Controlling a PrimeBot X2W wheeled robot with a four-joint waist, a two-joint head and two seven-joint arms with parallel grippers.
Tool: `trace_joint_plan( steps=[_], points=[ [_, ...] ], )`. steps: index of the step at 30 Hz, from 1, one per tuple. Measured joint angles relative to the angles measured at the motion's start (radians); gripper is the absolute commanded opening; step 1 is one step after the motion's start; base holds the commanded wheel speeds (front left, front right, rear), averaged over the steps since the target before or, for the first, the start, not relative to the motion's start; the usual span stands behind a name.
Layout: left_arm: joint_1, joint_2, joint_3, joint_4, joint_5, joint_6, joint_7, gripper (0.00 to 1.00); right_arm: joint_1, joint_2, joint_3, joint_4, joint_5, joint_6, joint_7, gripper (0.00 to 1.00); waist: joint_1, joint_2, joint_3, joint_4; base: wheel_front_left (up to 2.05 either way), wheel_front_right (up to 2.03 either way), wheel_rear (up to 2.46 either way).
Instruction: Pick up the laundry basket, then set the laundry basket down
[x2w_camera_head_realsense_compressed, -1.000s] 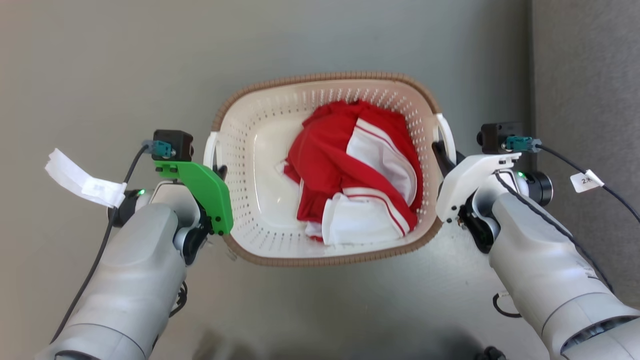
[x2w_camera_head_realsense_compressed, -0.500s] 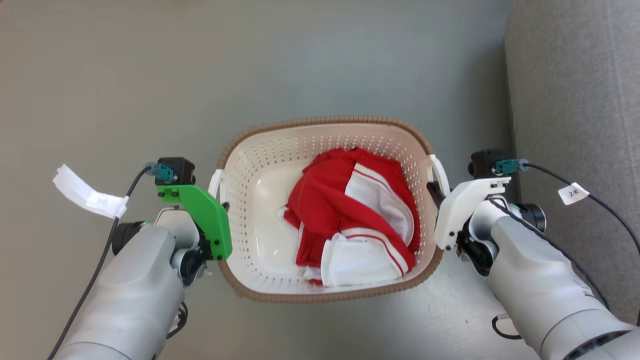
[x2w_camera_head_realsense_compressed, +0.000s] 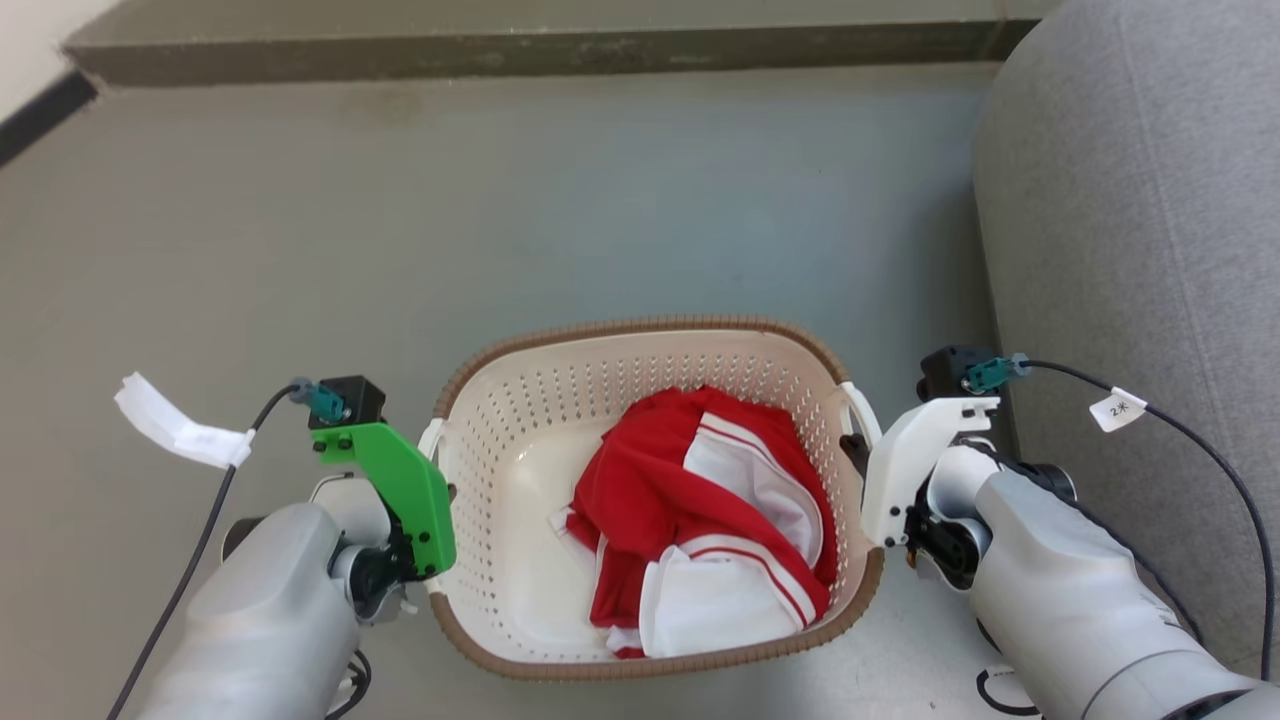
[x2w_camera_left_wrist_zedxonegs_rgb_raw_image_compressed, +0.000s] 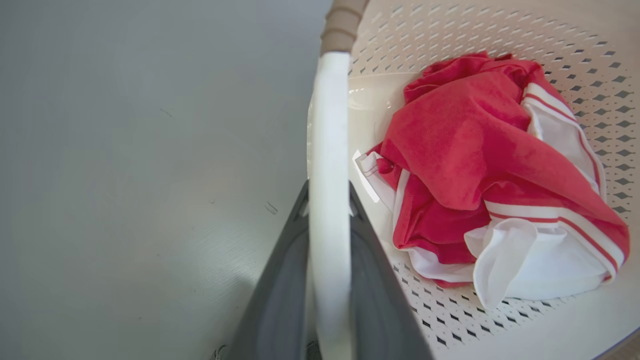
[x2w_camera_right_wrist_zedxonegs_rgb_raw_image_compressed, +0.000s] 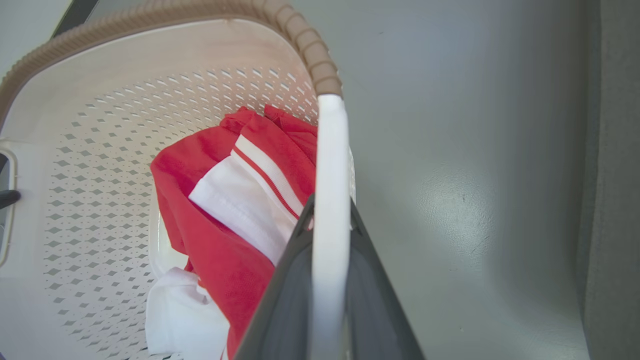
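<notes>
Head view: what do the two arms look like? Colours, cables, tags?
Left arm and right arm: pale grey, rounded. Left wrist has a green bracket, right a white bracket. Each has a black camera with teal plug, black cable, white tag. Pincer fingers dark grey.

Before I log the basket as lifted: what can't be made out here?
- Head view: laundry basket underside, hidden by its own body; gap to floor unknown.
- Left wrist view: left gripper contact faces, covered by the white handle.
- Right wrist view: right gripper, likewise.
- Every view: anything beneath the red-and-white garment.
</notes>
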Motion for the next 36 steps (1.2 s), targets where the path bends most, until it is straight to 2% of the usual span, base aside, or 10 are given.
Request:
trace_joint_plan(
  steps=[14, 28, 36],
  points=[
    [0.063, 0.021, -0.006, 0.004, -0.063, 0.0, 0.061, 0.0, 0.05, 0.002, 0.053, -0.021, 0.067, 0.0, 0.093, 0.0, 0.0, 0.0, -0.111, -0.017, 0.0, 0.0, 0.0],
    [0.116, 0.028, -0.025, 0.009, -0.11, 0.0, 0.091, 0.0, 0.098, 0.002, 0.085, -0.025, 0.118, 0.0, 0.136, 0.0, 0.0, 0.0, -0.217, -0.045, 0.0, 0.0, 0.0],
    [0.117, 0.032, -0.028, 0.008, -0.118, 0.0, 0.101, 0.0, 0.099, 0.002, 0.095, -0.026, 0.132, 0.0, 0.14, 0.0, 0.0, 0.0, -0.231, -0.057, 0.0, 0.0, 0.0]
  ],
)
